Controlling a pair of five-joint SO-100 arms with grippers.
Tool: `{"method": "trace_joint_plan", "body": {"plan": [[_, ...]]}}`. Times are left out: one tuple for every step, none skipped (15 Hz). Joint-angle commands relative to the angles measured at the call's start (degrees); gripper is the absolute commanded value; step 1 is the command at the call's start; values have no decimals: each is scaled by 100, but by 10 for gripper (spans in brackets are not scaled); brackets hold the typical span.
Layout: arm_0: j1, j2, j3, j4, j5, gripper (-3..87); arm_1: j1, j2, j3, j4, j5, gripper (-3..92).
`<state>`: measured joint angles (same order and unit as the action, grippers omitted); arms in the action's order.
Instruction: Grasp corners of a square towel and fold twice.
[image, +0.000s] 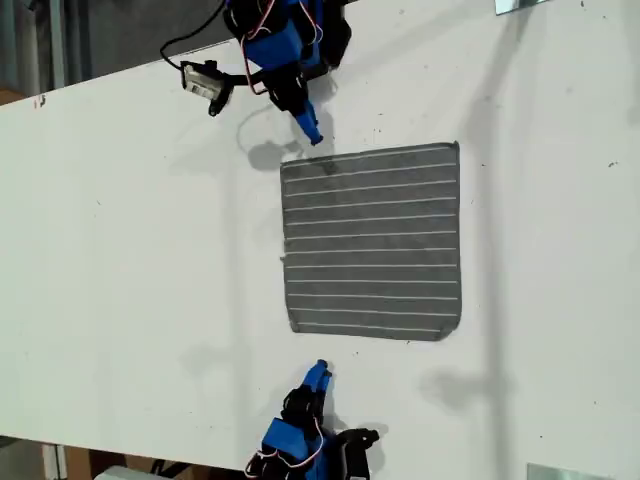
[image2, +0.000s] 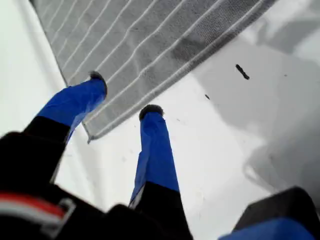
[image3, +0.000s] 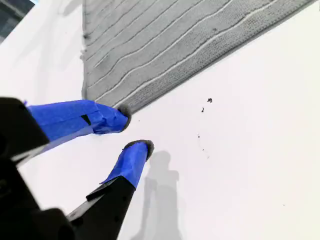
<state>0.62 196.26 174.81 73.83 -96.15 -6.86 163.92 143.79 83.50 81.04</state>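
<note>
The grey white-striped towel (image: 370, 240) lies flat and unfolded on the white table. My first gripper (image: 313, 135) hangs open at the exterior view's top, just past the towel's far edge, near one corner (image: 285, 165). In its wrist view the first gripper (image2: 124, 94) straddles the towel (image2: 140, 40) edge, with one fingertip (image2: 97, 77) over the cloth beside the corner (image2: 91, 135). My second gripper (image: 319, 372) stands open at the exterior view's bottom, short of the nearest corner (image: 297, 325). In its wrist view the second gripper (image3: 134, 129) sits off the towel (image3: 150, 40), close to that corner (image3: 86, 95).
The white table (image: 120, 250) stretches wide to the exterior view's left of the towel. A black cable and a small camera module (image: 205, 85) hang beside the first arm. Metal plates (image: 565, 472) show at the exterior view's right edge. Small dark specks (image3: 209, 100) dot the table.
</note>
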Motion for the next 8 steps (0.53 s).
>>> {"method": "trace_joint_plan", "body": {"plan": [[281,-1433,-1046,158,-308,113,-940,-5019,-3735,765,-246,378],[773,-2654,-1617,-18,-668,117,-1617,-6003,-4017,527,-9,395],[1257,-3973,-2206,-246,-1002,125,-2312,-6855,-4307,352,396,418],[1652,-4878,-2505,-773,-1143,138,-2971,-7444,-4737,255,756,435],[1872,-5291,-2505,-1318,-1283,142,-3480,-7743,-4966,-141,1072,436],[2013,-5511,-2382,-1723,-1424,142,-3832,-8060,-5115,-246,1521,433],[2092,-5748,-2347,-1978,-1477,143,-4113,-8227,-5124,-316,1872,428],[2127,-5985,-2373,-2206,-1485,143,-4263,-8358,-5142,-606,2013,428]]}}
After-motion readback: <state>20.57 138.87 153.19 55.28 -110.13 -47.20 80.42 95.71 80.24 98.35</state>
